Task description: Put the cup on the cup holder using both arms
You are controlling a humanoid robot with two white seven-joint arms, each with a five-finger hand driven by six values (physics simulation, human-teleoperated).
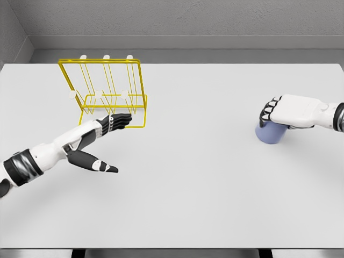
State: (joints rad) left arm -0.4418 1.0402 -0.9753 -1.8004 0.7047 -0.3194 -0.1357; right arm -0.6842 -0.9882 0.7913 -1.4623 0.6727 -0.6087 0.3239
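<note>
- Risk: cup (270,134) stands upright under the right hand (290,112); a top-down grip with no visible wrap could let it tip over or slip out on the lift.
- Risk: cup holder (105,91) is light wire, well apart from the cup across the table (204,188); a bump from the left hand (102,137) could shove or tip it.
- Right hand: fingers curled over the cup's top, touching it; a firm grasp isn't confirmed.
- Left hand: open, fingers straight, thumb splayed, holding nothing, fingertips just in front of holder base.
</note>
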